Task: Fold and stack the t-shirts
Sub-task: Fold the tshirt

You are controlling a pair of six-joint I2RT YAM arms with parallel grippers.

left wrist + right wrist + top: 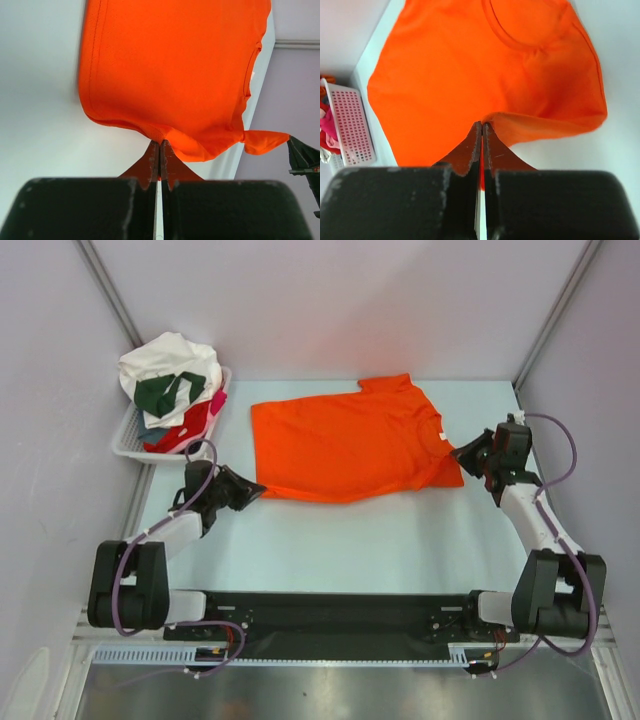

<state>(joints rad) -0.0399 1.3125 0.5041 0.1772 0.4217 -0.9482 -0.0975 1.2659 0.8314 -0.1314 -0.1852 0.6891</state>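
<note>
Two pincers and one spread garment fill the overhead view. The left pincer (256, 488) is pressed together on the near left corner of the orange t-shirt (345, 440). The right pincer (460, 452) is likewise pressed together, pinching the same shirt at its opposite side, by the sleeve below the collar. The one orange t-shirt lies partly on the pale table (350, 540), its near edge lifted between the two pincers. Beyond the left pincer and to its left sits one white slatted basket (125, 445). It holds a heap of t-shirts in at least five colours: white (165, 355) on top, dark green (160, 392), red (180, 432), pink and grey-blue. How many shirts make up the heap I cannot tell.

From the left wrist, the two fingers (150, 165) meet with no gap, and a pinch of orange hem rises between their tips. The rest of the shirt spreads ahead of them. One dark tip of the right pincer (298, 152) shows far to the right, touching a drawn-out point of orange cloth.

From the right wrist, the two fingers (492, 155) are shut tight on a folded edge of orange fabric. The shirt's collar (520, 35) lies ahead of the tips. The one basket stands off to the left of the fingers, with pink cloth at its edge.
</note>
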